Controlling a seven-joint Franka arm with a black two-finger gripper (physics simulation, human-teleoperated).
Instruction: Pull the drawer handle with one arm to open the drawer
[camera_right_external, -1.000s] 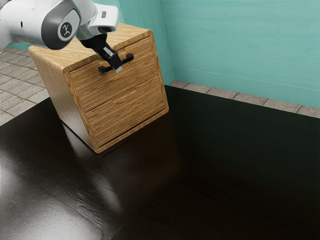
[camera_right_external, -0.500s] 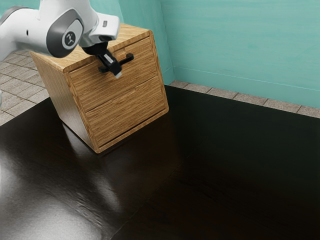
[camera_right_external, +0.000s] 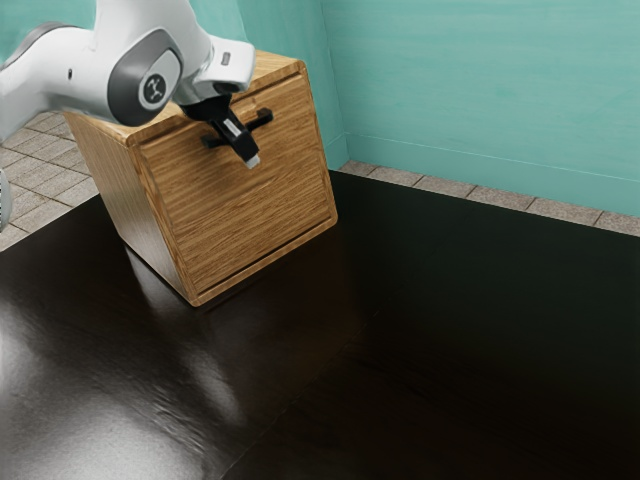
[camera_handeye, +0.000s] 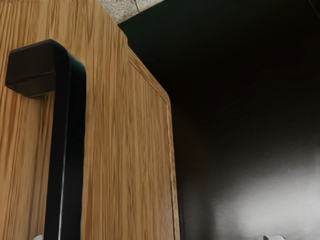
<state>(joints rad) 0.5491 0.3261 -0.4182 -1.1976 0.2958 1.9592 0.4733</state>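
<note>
Black counter (camera_right_external: 420, 350), teal wall behind. Wooden drawer cabinet (camera_right_external: 240, 220) at the back. Fingers (camera_right_external: 245, 150) spread apart w/ black drawer handle (camera_right_external: 260, 121) between them, not clamped.

In the exterior view my gripper (camera_right_external: 247, 150) hangs close at the cabinet (camera_right_external: 250, 220) front, and the black handle (camera_right_external: 262, 121) crosses between my spread fingers. That wooden face blocks me from 6 round to 11 o'clock. From 2 to 5 o'clock the air over the dark table (camera_right_external: 450, 330) lies open. The teal wall (camera_right_external: 480, 80) stands well apart at 1 o'clock.
</note>
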